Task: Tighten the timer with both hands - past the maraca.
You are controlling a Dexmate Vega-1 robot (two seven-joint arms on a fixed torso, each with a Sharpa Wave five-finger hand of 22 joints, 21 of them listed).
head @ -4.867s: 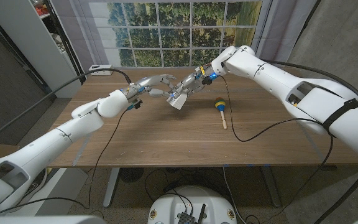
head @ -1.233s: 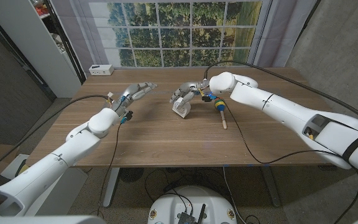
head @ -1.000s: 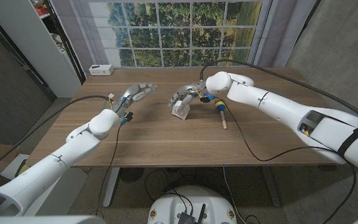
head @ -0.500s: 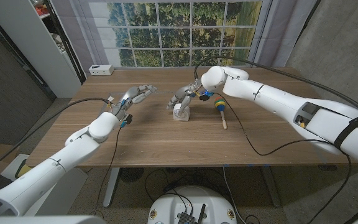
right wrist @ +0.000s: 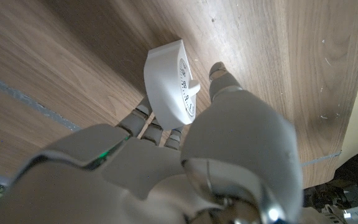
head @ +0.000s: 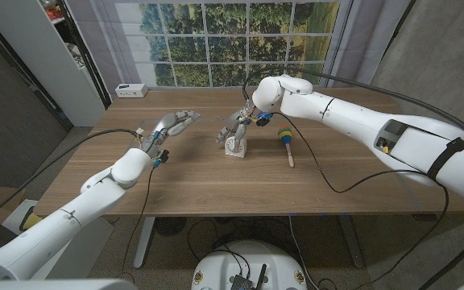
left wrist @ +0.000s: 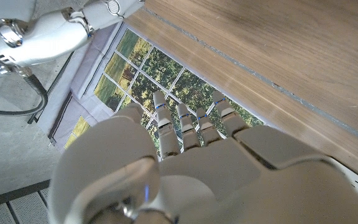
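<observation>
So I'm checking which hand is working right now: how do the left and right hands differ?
The right hand has its fingers around the white timer, which stands on the table; the left hand holds nothing, fingers stretched out. The right hand is to the left of the maraca; the left is off to the side, apart from both. Both are grey and over the far half of the table.

white timer (head: 234, 147), blue-yellow-green maraca (head: 283, 136), brown wooden table (head: 216, 181)

The brown wooden table (head: 216, 177) at the frame's centre shows matt, streaked grain. The small white plastic timer (right wrist: 169, 84) looks smooth (its dial face printed). Smooth grey shells cover the right hand (head: 234, 127). The wooden-handled maraca (head: 286, 143) looks matt.
</observation>
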